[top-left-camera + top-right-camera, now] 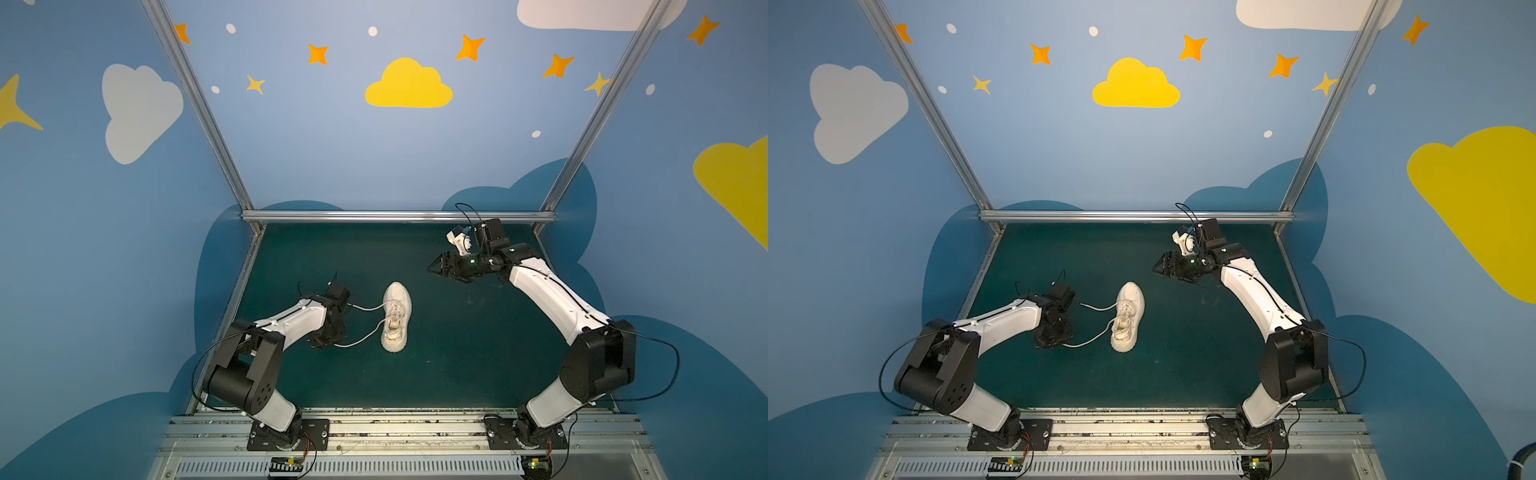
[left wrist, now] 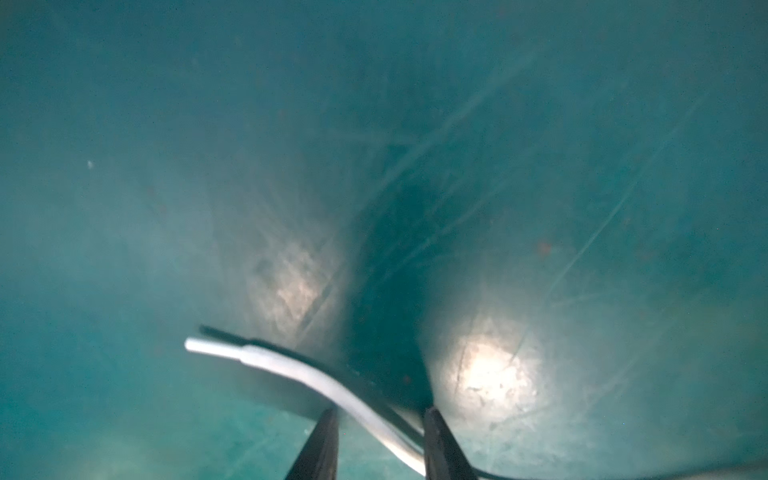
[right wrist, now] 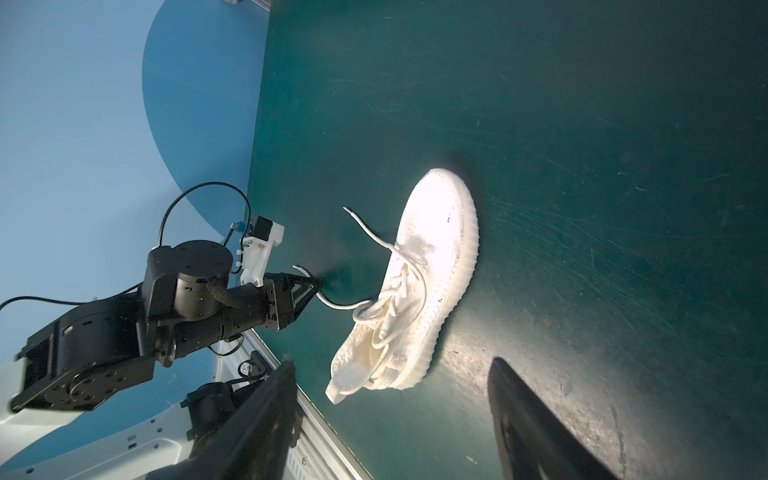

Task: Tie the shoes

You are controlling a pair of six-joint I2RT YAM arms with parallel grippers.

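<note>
Spotter: Sneaker [image 1: 396,318] is noted mid-worktop [image 1: 457,374], set on its sole, toe toward the back wall. Both laces [image 1: 360,308] are trailed leftward, untied.
Recorder: Probably laid so for reach. One lace end is straddled by the left pincer [image 2: 380,415], jaws apart, nothing pinched. The right pincer [image 1: 435,266] is held wide and empty, well apart.
Spotter: That straddle is shown only by the two wrist views; in both top views it is hidden under the wrist.
</note>
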